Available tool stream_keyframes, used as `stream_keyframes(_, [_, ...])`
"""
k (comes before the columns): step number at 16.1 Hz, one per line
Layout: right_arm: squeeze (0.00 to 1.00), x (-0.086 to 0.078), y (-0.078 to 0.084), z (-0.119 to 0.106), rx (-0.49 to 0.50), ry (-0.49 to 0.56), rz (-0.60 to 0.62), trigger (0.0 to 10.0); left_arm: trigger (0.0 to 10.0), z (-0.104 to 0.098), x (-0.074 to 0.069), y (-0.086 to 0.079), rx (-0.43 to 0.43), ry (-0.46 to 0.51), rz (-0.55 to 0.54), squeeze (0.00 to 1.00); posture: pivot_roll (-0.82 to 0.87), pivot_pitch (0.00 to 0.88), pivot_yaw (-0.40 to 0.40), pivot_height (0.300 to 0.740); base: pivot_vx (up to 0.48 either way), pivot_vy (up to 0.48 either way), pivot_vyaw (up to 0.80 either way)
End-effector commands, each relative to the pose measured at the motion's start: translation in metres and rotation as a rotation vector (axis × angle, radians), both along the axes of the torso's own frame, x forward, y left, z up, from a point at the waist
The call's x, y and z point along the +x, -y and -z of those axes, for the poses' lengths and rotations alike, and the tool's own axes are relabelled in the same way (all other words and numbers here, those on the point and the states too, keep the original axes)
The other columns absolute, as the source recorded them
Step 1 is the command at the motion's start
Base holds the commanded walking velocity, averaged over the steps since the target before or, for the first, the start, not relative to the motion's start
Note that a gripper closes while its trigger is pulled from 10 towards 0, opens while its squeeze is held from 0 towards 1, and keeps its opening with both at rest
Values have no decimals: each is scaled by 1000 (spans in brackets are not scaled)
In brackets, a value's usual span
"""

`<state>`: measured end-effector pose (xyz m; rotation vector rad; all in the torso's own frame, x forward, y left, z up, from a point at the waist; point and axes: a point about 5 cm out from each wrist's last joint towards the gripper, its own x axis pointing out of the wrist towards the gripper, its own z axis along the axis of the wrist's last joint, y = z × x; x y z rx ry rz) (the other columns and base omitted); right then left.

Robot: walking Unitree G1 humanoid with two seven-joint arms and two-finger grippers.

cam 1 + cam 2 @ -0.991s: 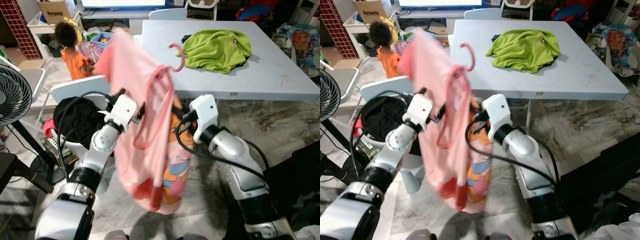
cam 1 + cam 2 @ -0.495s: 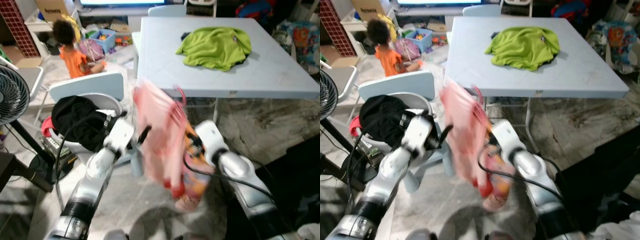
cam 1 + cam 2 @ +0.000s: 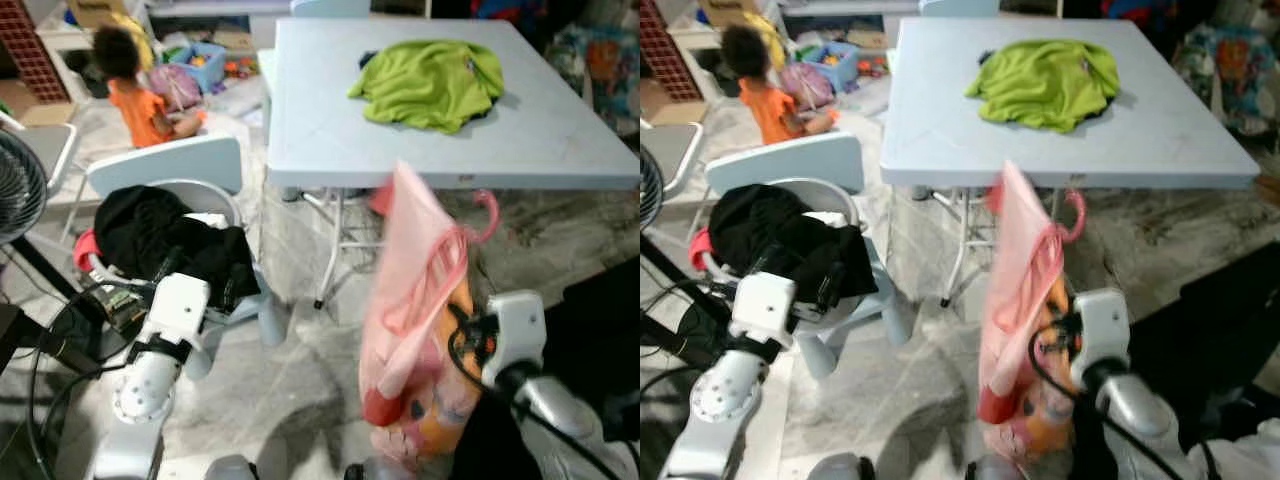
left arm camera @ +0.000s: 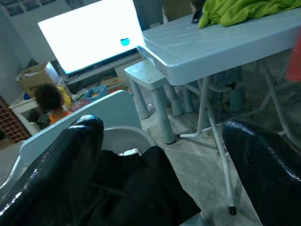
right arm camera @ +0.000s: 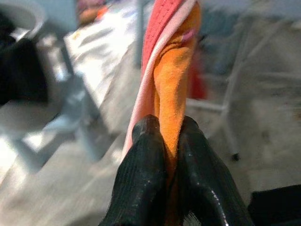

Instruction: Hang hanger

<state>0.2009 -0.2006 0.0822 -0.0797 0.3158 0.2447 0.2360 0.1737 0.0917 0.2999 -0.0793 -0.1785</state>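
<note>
Right wrist view: my right gripper [image 5: 170, 136] has its two black fingers [image 5: 141, 174] pinched together on a fold of orange and pink cloth, so it is clenched on the pink garment [image 3: 415, 330]. In the head views this garment hangs from a pink hanger [image 3: 487, 213], whose hook rises just above the cloth, in front of the near edge of the pale blue table [image 3: 560, 150]. The garment and hanger are held up in the air at my right side, above the marbled floor [image 3: 310, 370], apart from the table. A green garment [image 3: 428, 68] lies bunched on the tabletop, well apart from the hanger. My left gripper [image 4: 164, 155] is released: its two fingers [image 4: 61, 174] stand wide apart with nothing between them, and it points toward a white chair [image 3: 170, 165] that carries a heap of black clothing [image 3: 165, 240]. The left arm [image 3: 150, 370] is low at my left side, near that chair. A person in an orange top [image 3: 135, 90] sits on the floor beyond the chair, beside scattered toys. A fan [image 3: 20, 185] stands at my far left.
</note>
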Motion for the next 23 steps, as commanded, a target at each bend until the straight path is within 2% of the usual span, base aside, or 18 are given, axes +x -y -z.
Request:
stream_keyframes(1, [0,1,-14,-11,-11,33,-120,10000,10000,-2,3,11,-1,-13,55,0,-51,83,-7,740,0,0,0])
stream_keyframes(3, [0,3,-25,-20,59,23,-167,10000,10000,-7,10,24,-25,-24,102,0,-57,79,-4,740,0,0,0])
stream_keyframes(5, [0,6,-38,-32,114,41,-207,10000,10000,-6,12,50,-76,-80,252,0,-61,77,-5,740,0,0,0])
stream_keyframes(7, [0,5,-45,-36,138,45,-244,10000,10000,-3,11,62,-77,-102,326,0,-61,77,-5,740,0,0,0])
stream_keyframes(8, [0,1,-54,-40,156,42,-317,10000,10000,0,10,74,-53,-128,410,0,-61,77,-5,740,0,0,0])
stream_keyframes(10, [0,-6,-60,-42,191,11,-386,10000,10000,2,11,79,-55,-151,455,0,-69,67,-8,740,0,0,0])
stream_keyframes(13, [0,-22,-63,-40,214,-68,-513,10000,10000,3,15,79,-46,-155,454,0,-79,63,-11,740,0,0,0])
stream_keyframes(15, [0,-26,-65,-44,237,-90,-596,10000,10000,5,18,80,-40,-161,451,0,-89,62,-13,740,0,0,0])
stream_keyframes(19, [0,-30,-63,-47,255,-112,-668,10000,10000,10,23,82,-29,-163,420,0,-99,55,-16,740,0,0,0])
stream_keyframes(21, [0,-32,-59,-46,231,-133,-691,10000,10000,13,24,76,-6,-166,396,0,-100,52,-17,740,0,0,0])
stream_keyframes(23, [0,-33,-43,-40,161,-164,-693,10000,10000,12,28,61,14,-154,341,0,-96,51,-22,740,0,0,0])
